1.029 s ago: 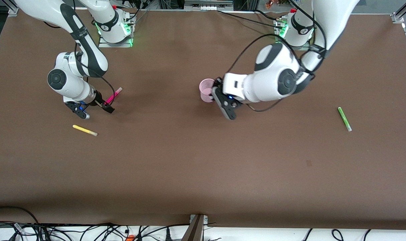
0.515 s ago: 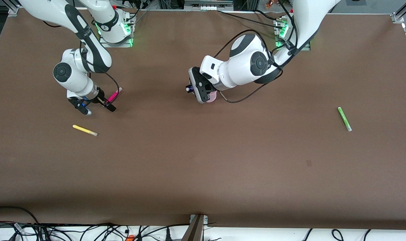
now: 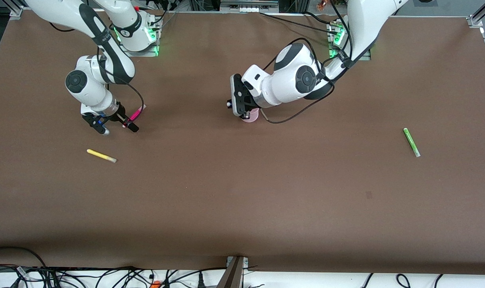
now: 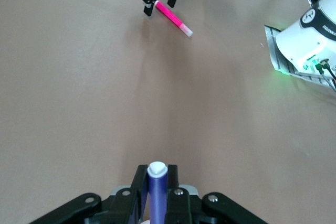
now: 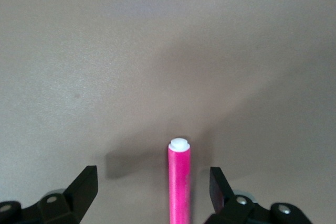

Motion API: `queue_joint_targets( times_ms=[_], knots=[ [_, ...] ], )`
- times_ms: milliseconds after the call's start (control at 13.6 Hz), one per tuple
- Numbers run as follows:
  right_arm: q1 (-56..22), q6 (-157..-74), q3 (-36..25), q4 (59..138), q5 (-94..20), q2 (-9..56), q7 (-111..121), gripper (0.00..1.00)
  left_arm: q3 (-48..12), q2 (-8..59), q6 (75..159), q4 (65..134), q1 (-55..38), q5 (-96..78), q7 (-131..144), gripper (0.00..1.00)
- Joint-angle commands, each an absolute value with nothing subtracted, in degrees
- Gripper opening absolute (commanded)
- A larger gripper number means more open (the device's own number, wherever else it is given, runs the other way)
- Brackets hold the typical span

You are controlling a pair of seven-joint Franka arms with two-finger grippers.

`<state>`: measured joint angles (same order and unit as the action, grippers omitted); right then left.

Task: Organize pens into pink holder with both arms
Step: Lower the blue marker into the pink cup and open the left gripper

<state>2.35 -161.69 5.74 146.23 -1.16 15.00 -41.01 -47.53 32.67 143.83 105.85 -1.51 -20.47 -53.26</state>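
The left gripper (image 3: 237,105) has its jaws closed on the dark purple pen (image 4: 156,190) and holds it over the pink holder (image 3: 252,116), which stands on the table (image 3: 242,192) near the middle. The right gripper (image 3: 115,124) has its jaws wide, one on each side of the magenta pen (image 5: 178,182) lying at the right arm's end. I judge the purple pen is about to be dropped in; next, the right jaws must close, while the yellow pen (image 3: 101,155) and green pen (image 3: 411,142) wait.
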Motion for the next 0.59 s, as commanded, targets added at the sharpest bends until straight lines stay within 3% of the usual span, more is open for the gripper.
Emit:
queue_joint_targets(
  times_ms=[0,147,221,441,515],
  knots=[
    [2.1,-162.6,5.9,148.1,-1.0,12.8,-42.2,0.65,-47.9,32.0,144.6,107.6,-1.0,-20.4,-58.4,0.0],
    [2.2,-162.6,5.9,148.1,-1.0,12.8,-42.3,0.4,-47.8,32.0,144.6,108.3,-1.1,-20.4,-58.5,0.0],
    [2.2,-162.6,5.9,148.1,-1.0,12.8,-42.3,0.38,-47.9,31.8,144.3,108.3,-1.2,-20.4,-58.4,0.99],
    [2.2,-162.5,5.9,148.0,-1.0,12.9,-42.3,0.07,-48.0,31.5,142.9,108.1,-0.9,-20.4,-58.3,1.0],
    [2.2,-162.5,5.9,148.0,-1.0,12.9,-42.3,0.03,-48.2,31.1,142.2,107.9,-0.8,-20.4,-57.7,1.0]
  ],
)
